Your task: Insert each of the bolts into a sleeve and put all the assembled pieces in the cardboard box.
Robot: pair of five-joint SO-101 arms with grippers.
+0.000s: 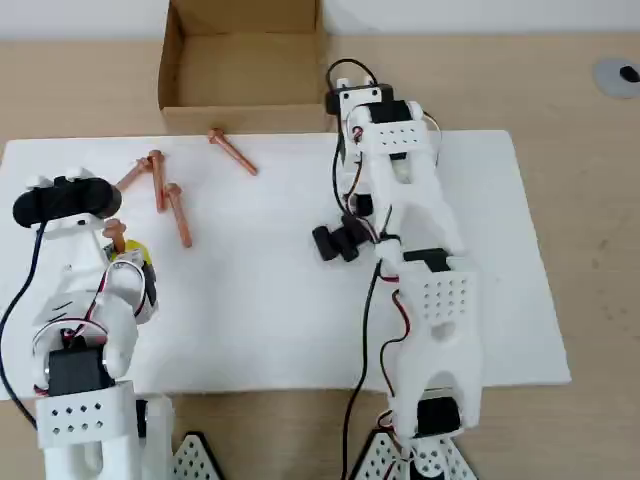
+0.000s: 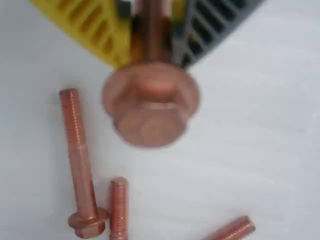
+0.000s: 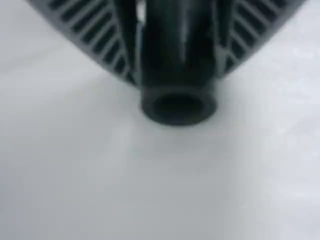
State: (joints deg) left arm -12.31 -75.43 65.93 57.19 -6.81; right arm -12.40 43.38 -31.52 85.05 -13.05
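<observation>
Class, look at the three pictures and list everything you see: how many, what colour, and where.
Box: 1, brown cardboard, open, just beyond the mat's far edge.
Loose bolts: 4, copper, on the mat; three clustered, one nearer the box.
Held bolt: 1, copper, in the left tool.
Sleeves: 4, black; one in the right tool, three loose on the mat.
Mat: 1, white, on the table.
Table: 1, light wood.
Disc: 1, grey, table's far right corner.
Arms: 2, white; left tool shut on the held bolt, right tool shut on a sleeve.
</observation>
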